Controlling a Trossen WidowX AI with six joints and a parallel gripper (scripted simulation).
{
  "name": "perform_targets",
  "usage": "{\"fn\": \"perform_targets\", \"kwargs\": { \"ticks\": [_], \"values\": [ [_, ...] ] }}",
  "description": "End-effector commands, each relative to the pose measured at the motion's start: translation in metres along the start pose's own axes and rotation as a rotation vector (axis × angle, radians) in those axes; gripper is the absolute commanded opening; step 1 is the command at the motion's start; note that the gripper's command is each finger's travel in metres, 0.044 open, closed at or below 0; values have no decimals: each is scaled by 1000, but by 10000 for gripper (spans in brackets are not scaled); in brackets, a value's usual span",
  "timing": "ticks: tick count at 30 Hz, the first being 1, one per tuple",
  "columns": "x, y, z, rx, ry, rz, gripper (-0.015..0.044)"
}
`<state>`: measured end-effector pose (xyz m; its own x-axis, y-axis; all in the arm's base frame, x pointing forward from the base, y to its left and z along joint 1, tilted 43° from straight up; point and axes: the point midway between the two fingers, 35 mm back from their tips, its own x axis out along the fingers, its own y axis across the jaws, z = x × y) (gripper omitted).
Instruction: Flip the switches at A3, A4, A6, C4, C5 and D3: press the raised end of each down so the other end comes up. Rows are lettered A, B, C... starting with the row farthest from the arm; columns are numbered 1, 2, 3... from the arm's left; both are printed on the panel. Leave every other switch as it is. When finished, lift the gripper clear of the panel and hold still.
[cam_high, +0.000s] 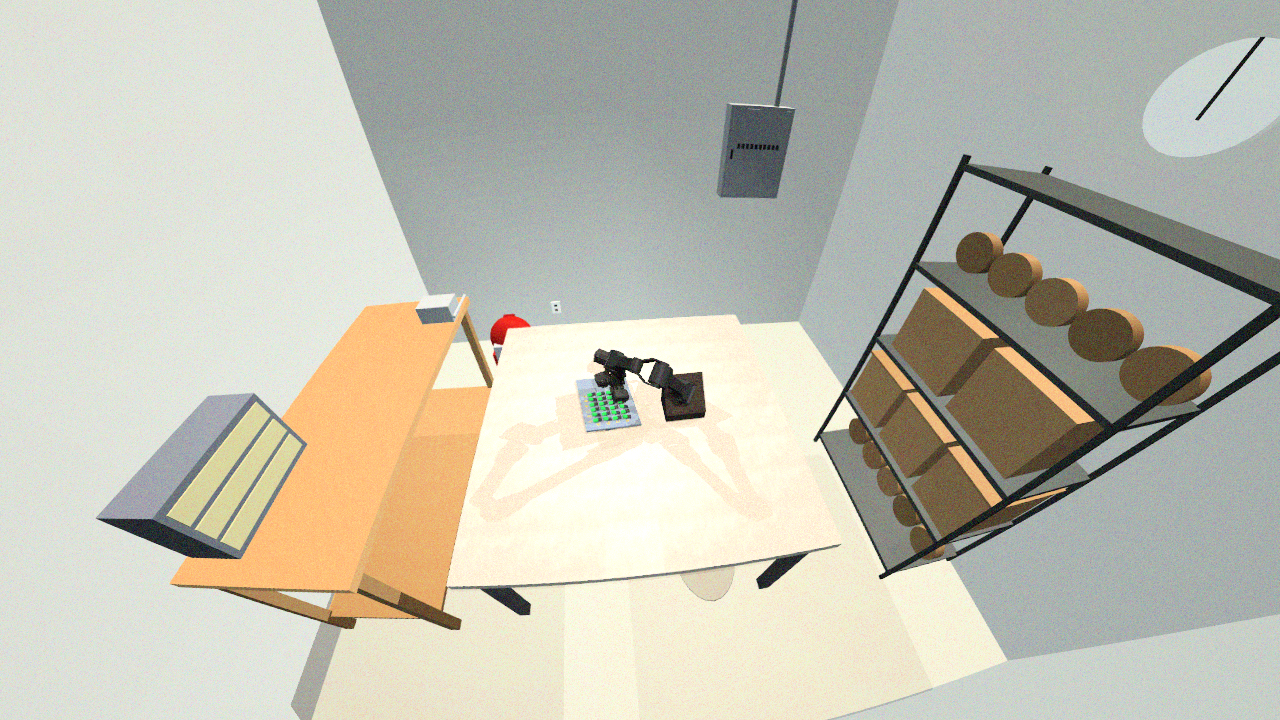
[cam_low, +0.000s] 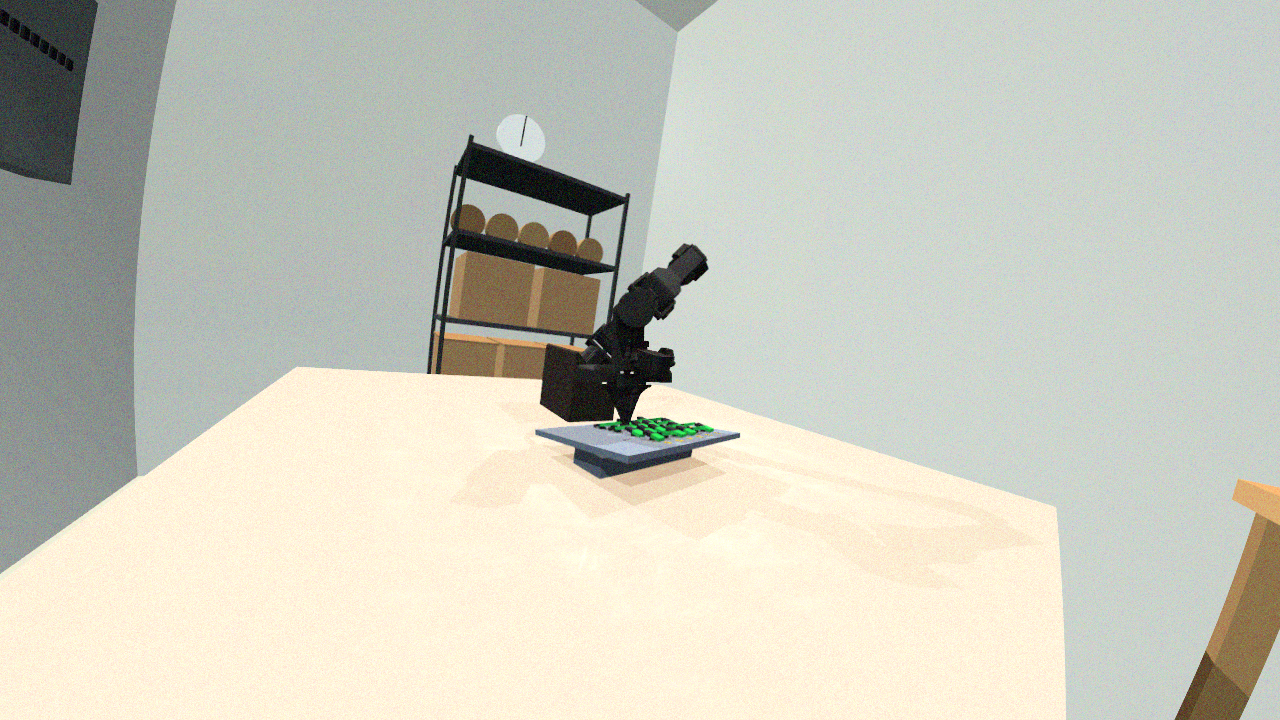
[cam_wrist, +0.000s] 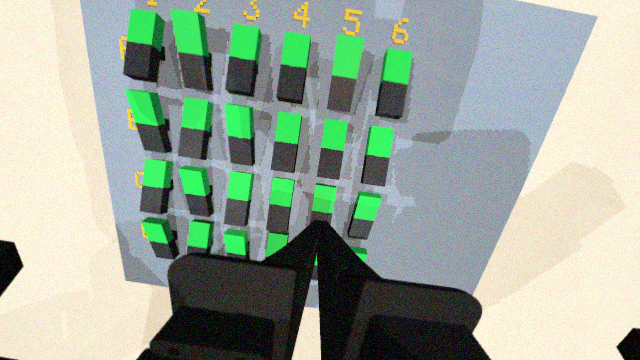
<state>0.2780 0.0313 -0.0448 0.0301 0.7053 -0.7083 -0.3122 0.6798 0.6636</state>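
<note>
Closed, empty fingers sit tip-down on switch C5 (cam_wrist: 323, 202), row C of panel (cam_wrist: 450, 165), mid-worktop (cam_low: 447, 555).

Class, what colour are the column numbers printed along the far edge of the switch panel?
Orange-yellow, on the grey-blue panel; the wrist view shows the numbers best.

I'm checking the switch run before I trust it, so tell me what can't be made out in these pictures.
- Wrist view: the shut pincer covers the near end of C5 and most of row D.
- Wrist view: the top edge cuts off the panel's far end and numerals 1 to 3.
- Top view: the switches are too small to read.
- Exterior view: low angle, so the rows merge.
</note>
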Motion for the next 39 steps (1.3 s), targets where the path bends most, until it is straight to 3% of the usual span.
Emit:
{"fn": "perform_targets", "kwargs": {
  "ticks": [1, 14, 21, 27, 33, 39],
  "values": [
    [1, 0, 1, 2, -4, 3, 0],
    [3, 0, 0, 2, -4, 3, 0],
    [-63, -1, 3, 3, 24, 0, 0],
    [-63, 1, 2, 3, 24, 0, 0],
    [-63, 53, -18, 5, 26, 3, 0],
    [-55, 54, -18, 5, 32, 3, 0]
  ]
}}
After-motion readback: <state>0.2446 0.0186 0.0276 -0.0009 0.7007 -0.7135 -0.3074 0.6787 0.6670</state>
